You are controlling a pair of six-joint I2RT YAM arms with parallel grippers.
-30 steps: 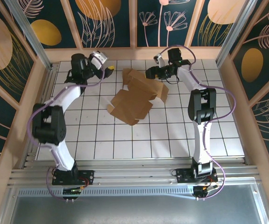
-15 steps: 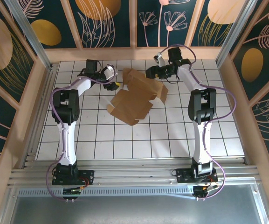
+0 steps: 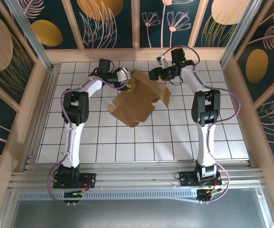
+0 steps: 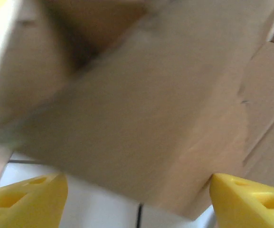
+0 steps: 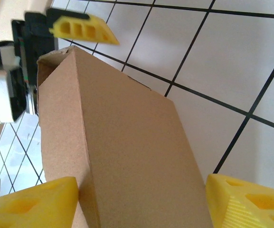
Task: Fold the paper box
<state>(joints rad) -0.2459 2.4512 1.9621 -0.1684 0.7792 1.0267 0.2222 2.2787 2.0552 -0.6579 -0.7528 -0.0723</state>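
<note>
The paper box (image 3: 137,102) is a brown cardboard sheet, partly folded, with flaps raised along its far edge. My right gripper (image 3: 152,74) is at that far edge. In the right wrist view its yellow fingers (image 5: 32,204) stand open around a raised folded wall of the box (image 5: 127,156). My left gripper (image 3: 126,81) is at the box's far-left corner. Its jaws stand wide, and a blurred cardboard panel (image 4: 141,109) lies just ahead of them. The left gripper's right fingertip (image 4: 250,199) touches the panel's corner. One left finger (image 5: 82,29) shows beyond the wall in the right wrist view.
The white tiled table (image 3: 174,137) stretches toward the near edge, in front of the box. Wooden rails and painted panels (image 3: 137,52) wall in the far side and both flanks, close behind both grippers.
My left arm has swung right from the far-left tiles to the box's far-left corner, and its jaws have narrowed a little. The right arm and its open gripper have stayed put.
</note>
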